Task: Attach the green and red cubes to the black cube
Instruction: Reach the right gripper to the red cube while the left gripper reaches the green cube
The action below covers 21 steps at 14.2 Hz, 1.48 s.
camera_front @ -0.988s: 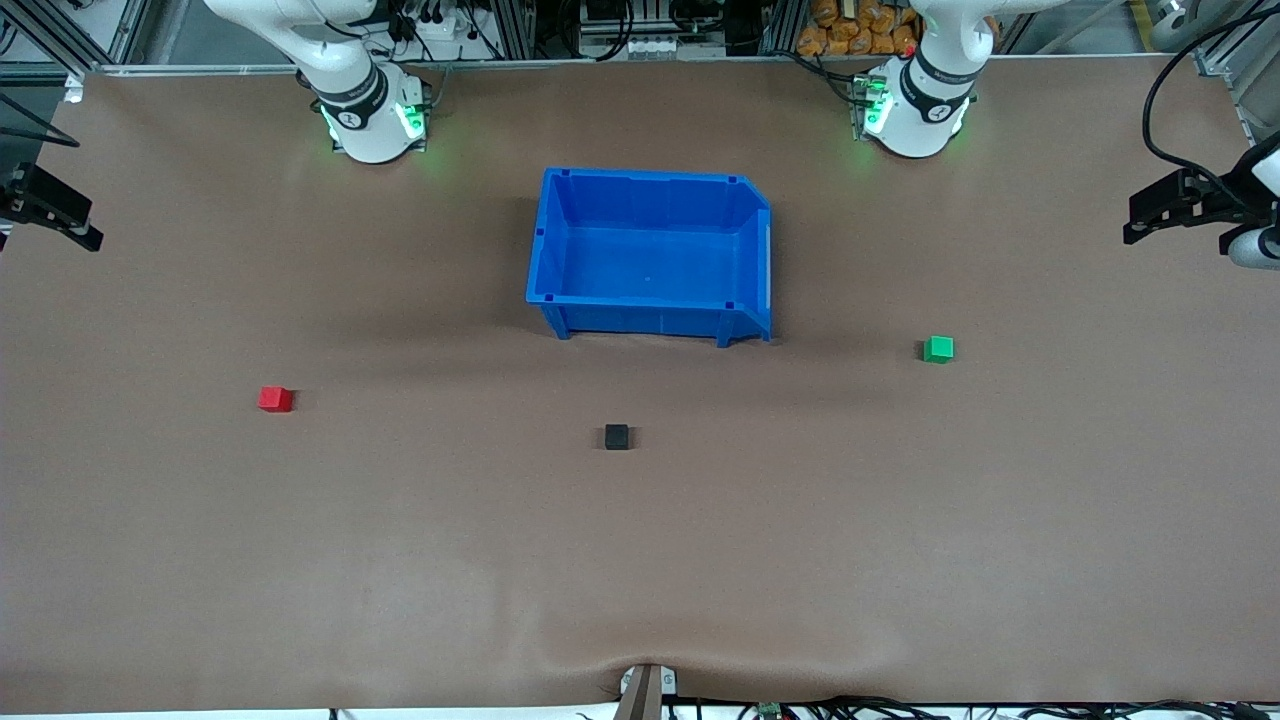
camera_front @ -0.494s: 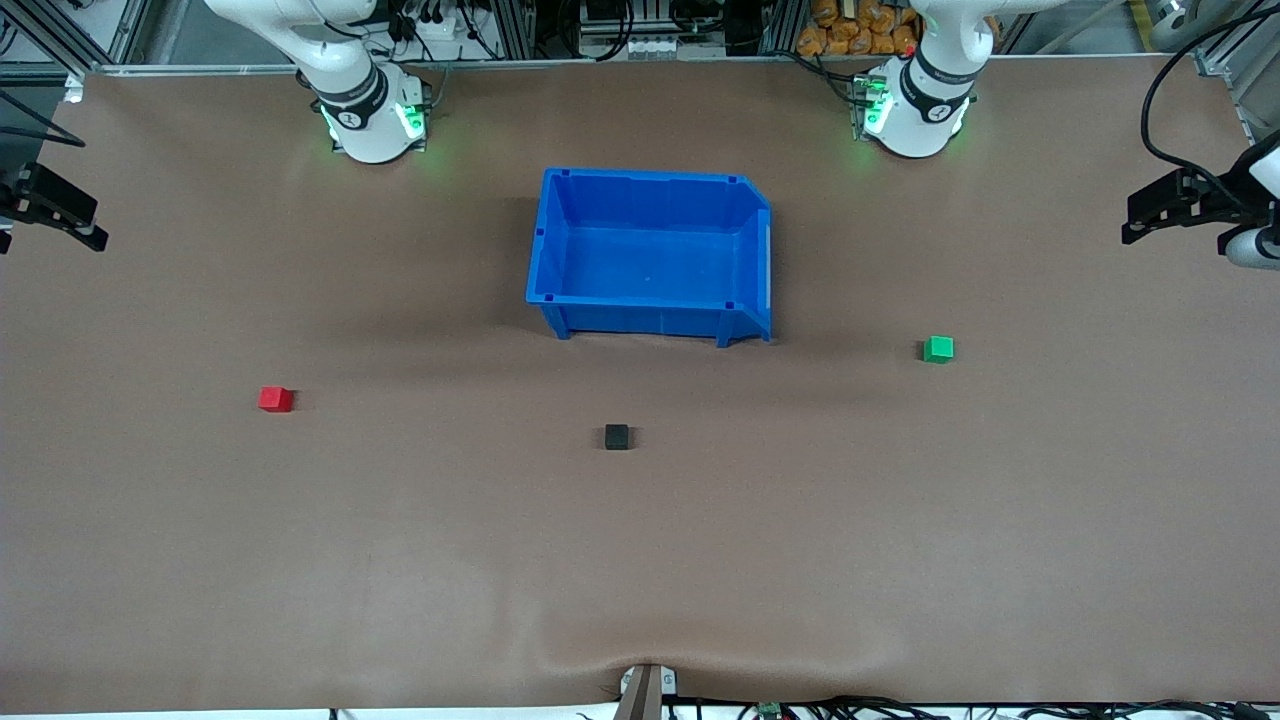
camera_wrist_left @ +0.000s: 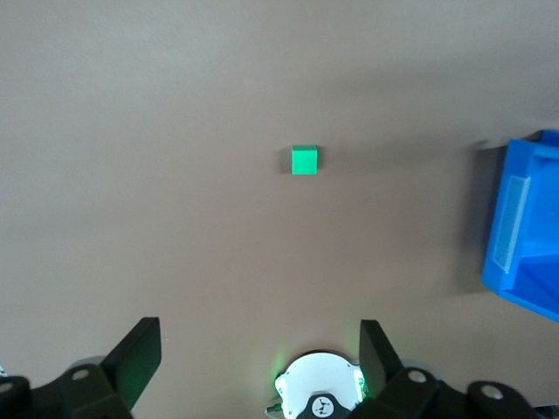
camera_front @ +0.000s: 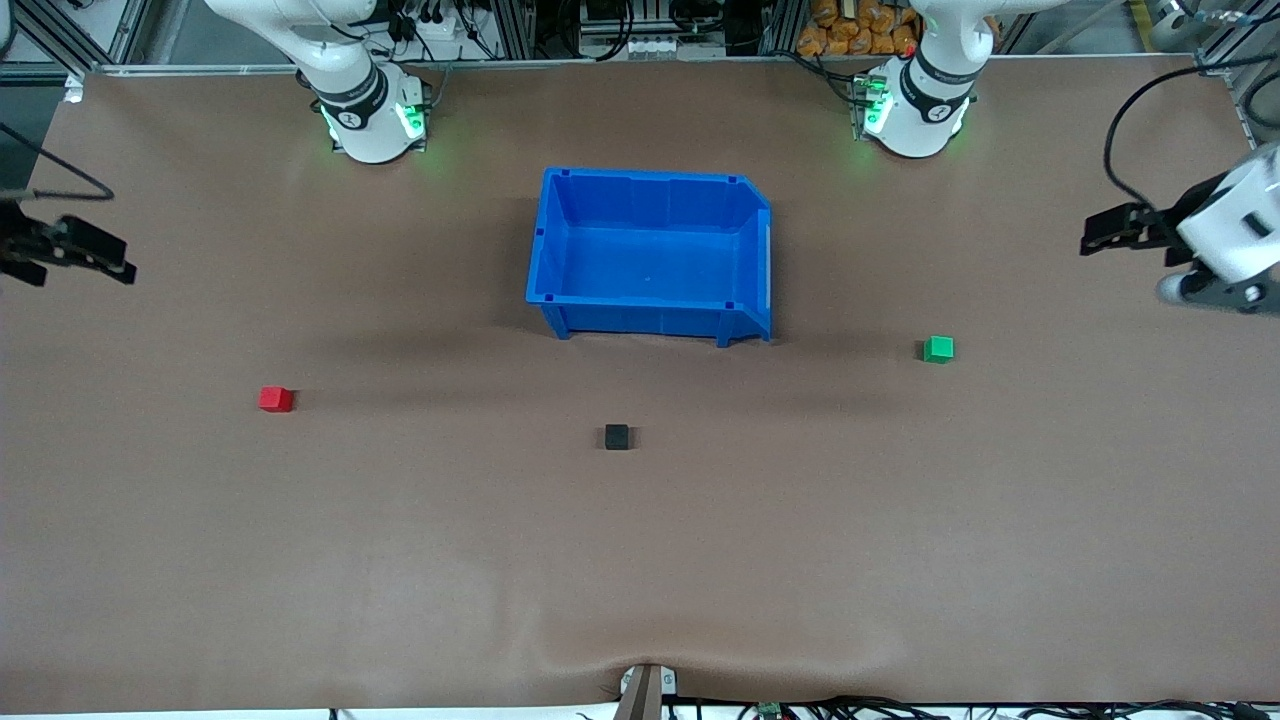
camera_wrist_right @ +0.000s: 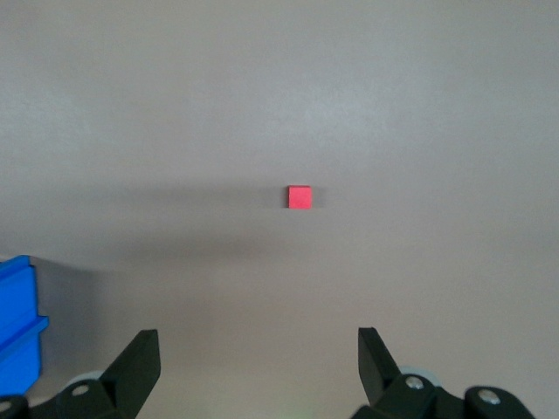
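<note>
1. Front view: pictured with black cube (camera_front: 617,437) alone at mid-table, nearer the camera than the blue bin (camera_front: 650,180). Seen well apart from it, red cube (camera_front: 276,399) toward the right arm's end, green cube (camera_front: 938,349) toward the left arm's end. Held high over the table edges, right gripper (camera_front: 120,270) over its own end, left gripper (camera_front: 1092,243) over the other; nothing gripped.

2. Left wrist view: caught with left gripper (camera_wrist_left: 260,345) spread wide and empty, green cube (camera_wrist_left: 304,161) on bare table between the lines of its fingers, ahead of them and well below. Judged the closer arm for green.

3. Right wrist view: shown with right gripper (camera_wrist_right: 258,347) likewise wide and empty, red cube (camera_wrist_right: 300,197) centred ahead of the gap, well apart from the fingertips. Judged the closer arm for red; straight descent likely needed on each side, neither cube yet touched.
</note>
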Each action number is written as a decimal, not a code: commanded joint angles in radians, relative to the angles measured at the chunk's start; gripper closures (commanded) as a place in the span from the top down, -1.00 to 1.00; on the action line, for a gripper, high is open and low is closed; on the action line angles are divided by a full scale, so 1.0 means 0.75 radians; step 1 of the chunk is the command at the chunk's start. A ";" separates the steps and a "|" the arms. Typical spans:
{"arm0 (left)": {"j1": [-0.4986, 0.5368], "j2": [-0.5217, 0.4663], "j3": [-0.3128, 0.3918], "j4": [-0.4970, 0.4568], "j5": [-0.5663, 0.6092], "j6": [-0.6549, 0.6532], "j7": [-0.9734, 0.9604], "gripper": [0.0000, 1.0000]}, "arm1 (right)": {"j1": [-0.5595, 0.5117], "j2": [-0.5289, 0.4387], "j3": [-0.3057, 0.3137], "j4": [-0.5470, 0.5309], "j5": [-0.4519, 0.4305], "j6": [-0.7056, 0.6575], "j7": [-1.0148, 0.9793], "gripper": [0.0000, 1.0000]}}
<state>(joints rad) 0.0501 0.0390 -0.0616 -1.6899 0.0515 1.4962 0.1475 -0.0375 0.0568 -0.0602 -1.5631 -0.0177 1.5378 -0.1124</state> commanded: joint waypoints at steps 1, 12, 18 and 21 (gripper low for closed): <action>0.003 -0.038 -0.002 -0.204 -0.011 0.154 -0.076 1.00 | -0.054 0.140 0.021 0.055 0.005 -0.005 -0.018 1.00; -0.012 0.160 -0.016 -0.899 -0.024 1.267 -0.297 1.00 | -0.142 0.804 0.019 0.010 0.067 0.324 -0.016 1.00; -0.071 0.398 -0.053 -0.962 -0.001 1.621 -0.456 1.00 | -0.134 0.912 0.025 0.014 0.069 0.367 -0.069 0.95; -0.067 0.429 -0.051 -0.952 0.054 1.644 -0.428 1.00 | -0.136 0.951 0.025 0.014 0.073 0.398 -0.126 0.44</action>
<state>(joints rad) -0.0056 0.3674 -0.1010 -2.3942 0.0545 2.7113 -0.1771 -0.1294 0.7456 -0.0489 -1.5636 0.0194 1.8279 -0.1671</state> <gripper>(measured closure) 0.000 0.066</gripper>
